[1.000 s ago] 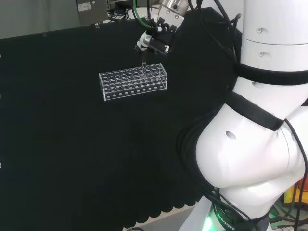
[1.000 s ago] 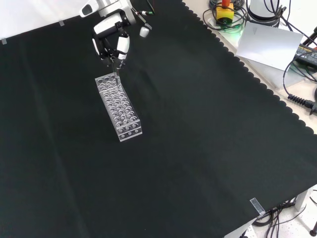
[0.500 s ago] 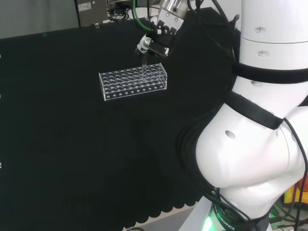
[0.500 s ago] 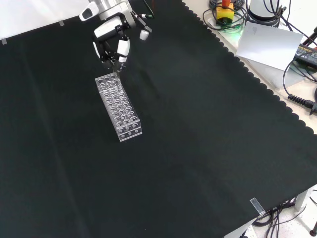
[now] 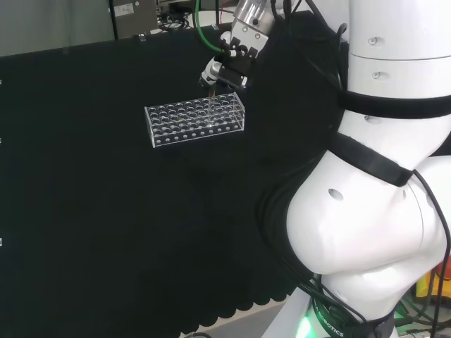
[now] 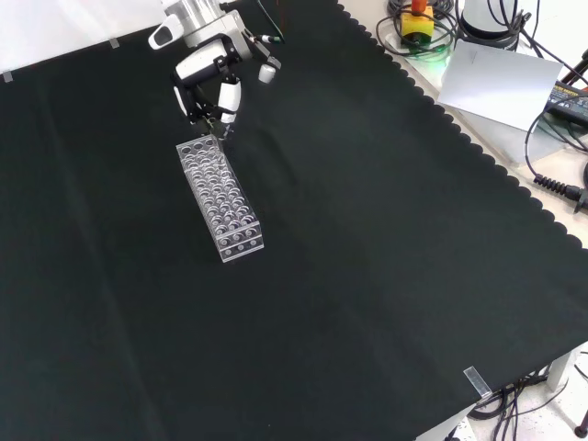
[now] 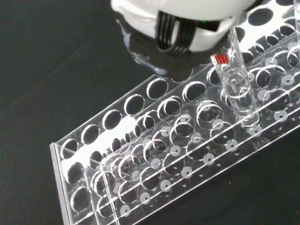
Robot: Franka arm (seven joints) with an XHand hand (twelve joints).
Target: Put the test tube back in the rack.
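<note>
A clear plastic rack with many round holes stands on the black cloth; in the front view the rack runs away from the camera. My hand hovers over the rack's right end in the head view, fingers curled and pinching a clear test tube that hangs straight down. In the front view the hand is above the rack's far end. Close up, the test tube, marked with a small red label, stands upright inside a hole of the rack, its bottom near the lowest plate, below the hand.
Black cloth spreads wide around the rack. The arm's white links fill the head view's right. Cables, a white sheet and a yellow-red device lie beyond the cloth's scalloped edge in the front view.
The hand has come down a little over the rack's end, and the tube it holds now sits deeper in a hole. The rack has stayed put.
</note>
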